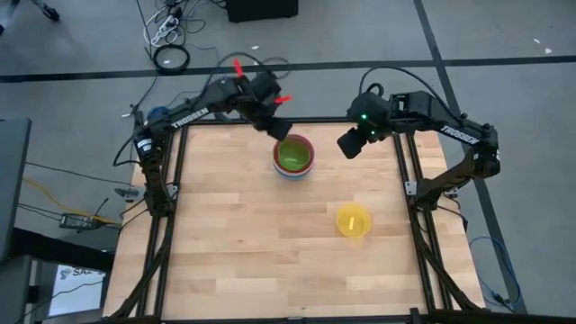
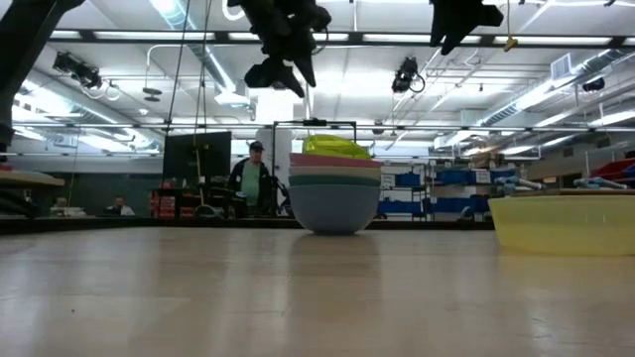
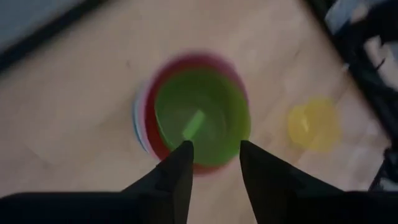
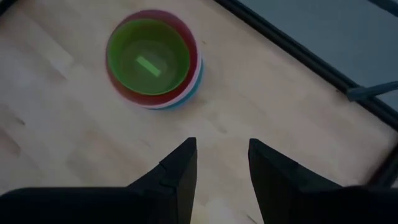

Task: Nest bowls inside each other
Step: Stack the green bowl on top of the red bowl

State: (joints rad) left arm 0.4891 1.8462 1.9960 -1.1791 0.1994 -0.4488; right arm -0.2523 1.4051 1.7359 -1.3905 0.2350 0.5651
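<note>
One bowl left loose: yellow bowl (image 1: 353,220) is sitting alone on the table (image 1: 234,234), below and slightly left of the right claw (image 1: 349,144), nearer it than the left claw (image 1: 275,129), which is hovering over the stack (image 1: 294,156). Both claws are standing apart, empty.

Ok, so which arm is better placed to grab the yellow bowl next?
The right, probably. Its pincer hangs open on the yellow bowl's side of the table, while the left pincer hovers over the stack with the lime green bowl on top.
</note>
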